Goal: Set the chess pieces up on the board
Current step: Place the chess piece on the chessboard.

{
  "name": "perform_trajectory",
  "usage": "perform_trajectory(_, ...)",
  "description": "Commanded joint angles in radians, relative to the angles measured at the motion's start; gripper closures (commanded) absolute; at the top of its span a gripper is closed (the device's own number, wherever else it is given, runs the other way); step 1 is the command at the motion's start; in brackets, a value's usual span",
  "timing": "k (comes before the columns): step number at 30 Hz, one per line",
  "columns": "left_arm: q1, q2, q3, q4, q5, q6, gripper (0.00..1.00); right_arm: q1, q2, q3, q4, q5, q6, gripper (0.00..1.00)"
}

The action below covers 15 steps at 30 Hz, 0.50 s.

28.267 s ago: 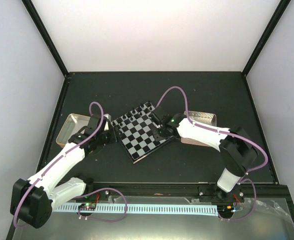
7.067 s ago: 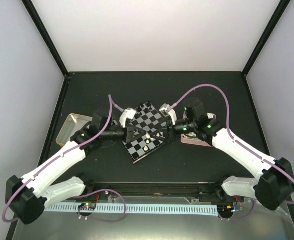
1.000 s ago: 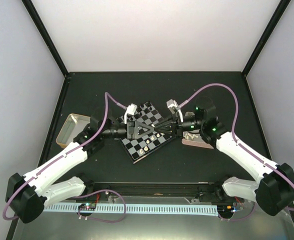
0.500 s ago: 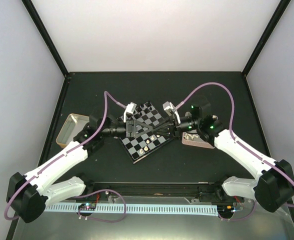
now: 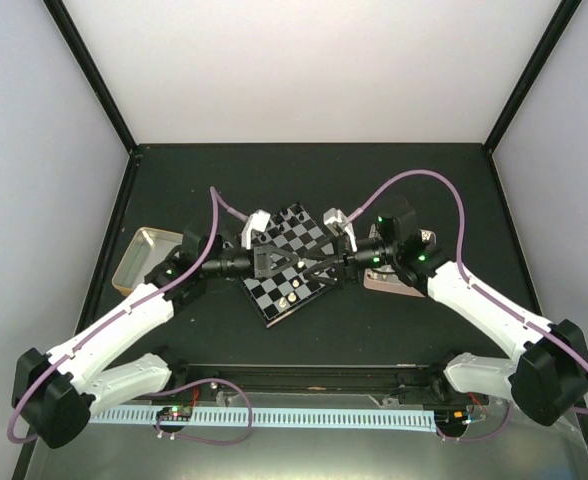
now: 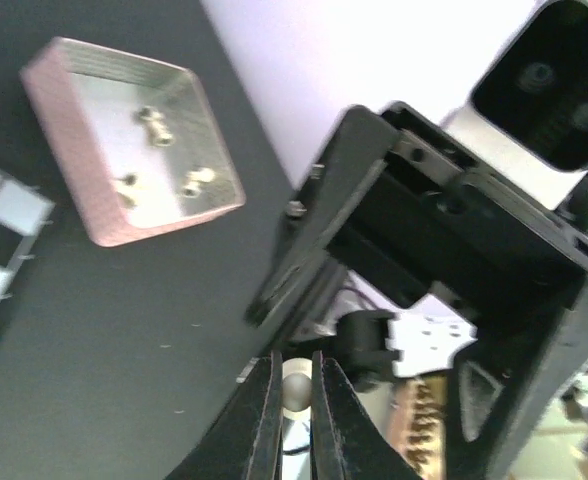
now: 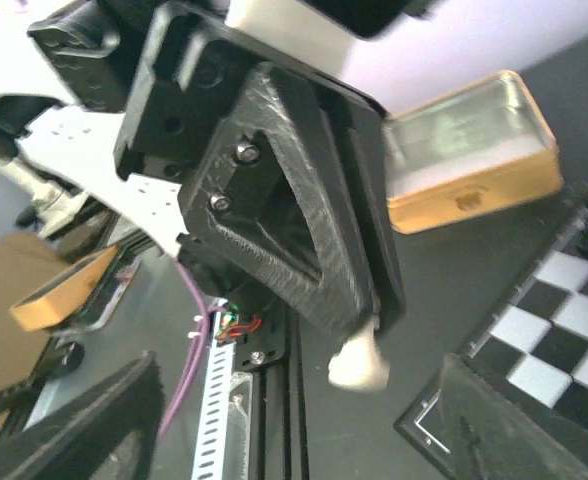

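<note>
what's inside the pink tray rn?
Left wrist view: three cream-white chess pieces lie inside the pink tray. From above, the right arm covers most of it.

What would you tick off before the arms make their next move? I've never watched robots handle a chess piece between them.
1. Left fingers closed on the cream piece: ok.
2. Right fingers open, clear of that piece: ok.
3. Piece upright in the grip: cannot tell.
4. Board lying beneath the handover: ok.
5. Target square free: cannot tell.
6. Pink tray holds spare chessmen: ok.
</note>
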<state>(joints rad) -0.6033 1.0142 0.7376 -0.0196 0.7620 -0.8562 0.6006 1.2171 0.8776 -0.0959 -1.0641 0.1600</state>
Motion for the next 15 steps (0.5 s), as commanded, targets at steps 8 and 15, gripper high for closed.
perform_trajectory(8,-0.024,-0.111,-0.101,-0.364,-0.611,0.341,0.99,-0.003,-0.095,-0.153,0.076,0.529,0.216,0.16)
perform_trajectory(15,-0.17,-0.035,-0.197,-0.359,-0.854,0.31,0.98,-0.004,-0.075,-0.16,0.078,0.673,0.277,0.16)
